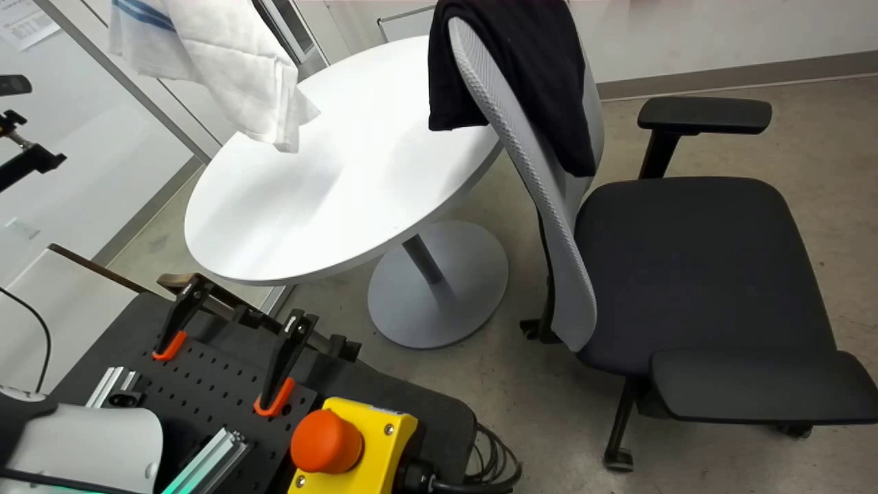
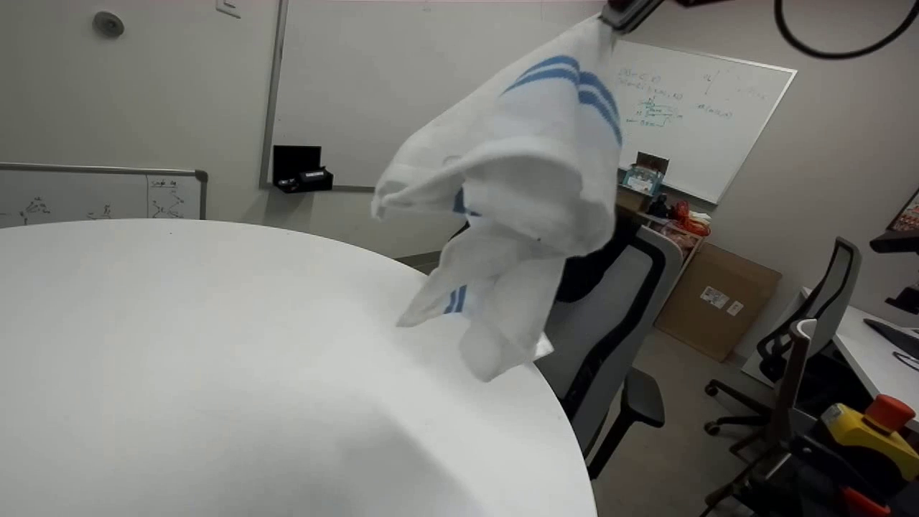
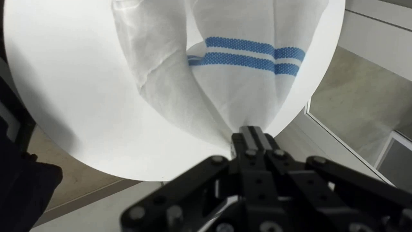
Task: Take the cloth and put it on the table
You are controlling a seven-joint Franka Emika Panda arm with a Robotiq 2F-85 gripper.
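Gripper (image 3: 252, 135) with jaws closed, pinching the cloth (image 3: 231, 77), which we see in the wrist view fanning toward twelve o'clock above the table (image 3: 96, 112).

Can't read any of it tbh: scribbles (image 2: 652, 108) on a silver-framed whiteboard (image 2: 711, 133) upper right in an exterior view, white labels (image 2: 714, 296) on flat brown cardboard (image 2: 695, 316) below, print (image 1: 27, 29) on a white paper sheet (image 1: 23, 18) upper left in an exterior view.
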